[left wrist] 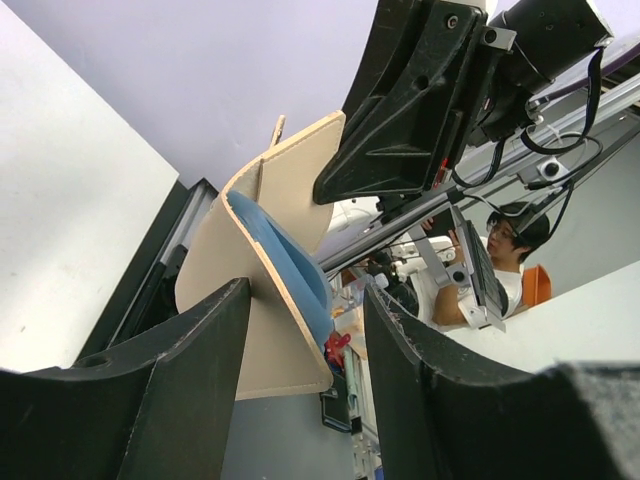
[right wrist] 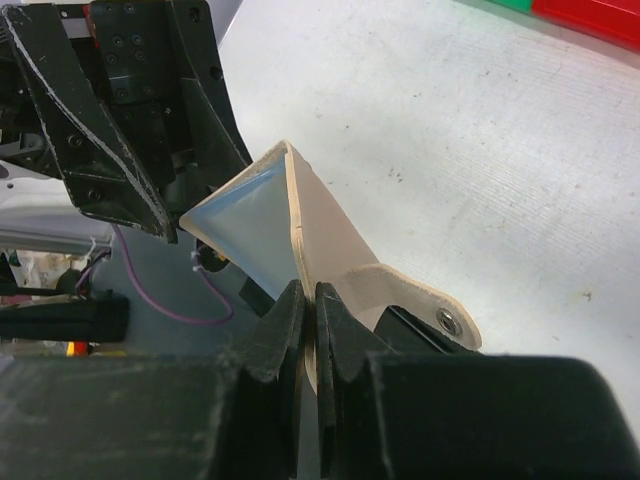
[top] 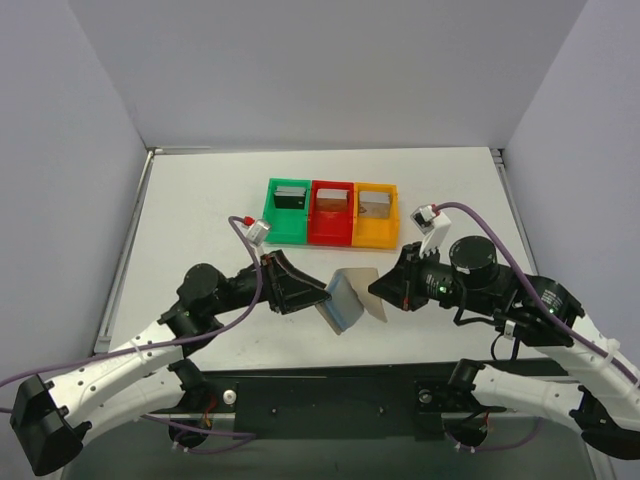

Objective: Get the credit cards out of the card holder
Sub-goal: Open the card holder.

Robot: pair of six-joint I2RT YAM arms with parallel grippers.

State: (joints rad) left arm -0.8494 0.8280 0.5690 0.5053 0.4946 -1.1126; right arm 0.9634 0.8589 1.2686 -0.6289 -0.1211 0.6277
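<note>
The tan card holder [top: 348, 298] hangs above the table between the two arms, folded into a V with its blue-grey pocket side facing up. My right gripper [top: 378, 292] is shut on its tan right panel [right wrist: 320, 230], next to the snap tab. My left gripper [top: 322, 300] is open, and its fingers [left wrist: 200, 360] straddle the lower corner of the holder's left panel [left wrist: 270, 300] with a gap on the right side. Three credit cards stand in the bins at the back: a dark one [top: 291, 194], a brownish one [top: 331, 200] and a grey one [top: 375, 203].
A green bin [top: 283, 228], a red bin [top: 329, 232] and an orange bin [top: 374, 235] stand side by side behind the grippers. White walls close the table on the left, right and back.
</note>
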